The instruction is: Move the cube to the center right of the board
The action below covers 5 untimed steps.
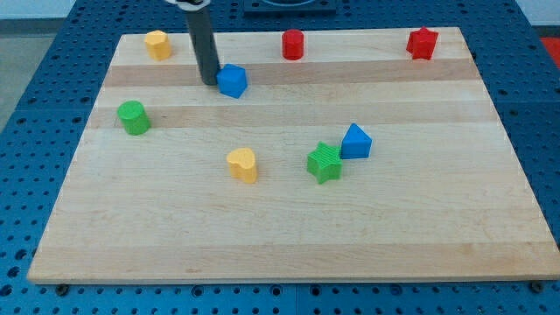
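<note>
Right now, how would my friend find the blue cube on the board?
Look at the wooden board, near the view's top left. My tip touches the blue cube on its left side. The other blue block is pointed and sits mid-board beside a green star.

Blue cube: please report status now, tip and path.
My tip at blue cube, its view-left side. Cube at upper left of board, not yet center right. Nothing blocks the path.

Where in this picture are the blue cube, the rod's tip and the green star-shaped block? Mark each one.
blue cube (233, 80), camera view, on its top face.
my tip (210, 81), camera view, rod's very end, just left of the cube.
green star-shaped block (325, 161), camera view, on its top.
</note>
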Each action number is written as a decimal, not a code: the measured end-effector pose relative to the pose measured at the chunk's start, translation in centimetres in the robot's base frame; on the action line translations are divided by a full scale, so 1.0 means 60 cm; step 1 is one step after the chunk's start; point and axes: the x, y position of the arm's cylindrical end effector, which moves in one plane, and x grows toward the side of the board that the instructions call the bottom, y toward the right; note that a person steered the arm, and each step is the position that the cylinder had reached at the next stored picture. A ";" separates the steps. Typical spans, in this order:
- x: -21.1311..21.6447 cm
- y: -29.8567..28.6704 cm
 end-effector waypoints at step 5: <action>0.067 0.242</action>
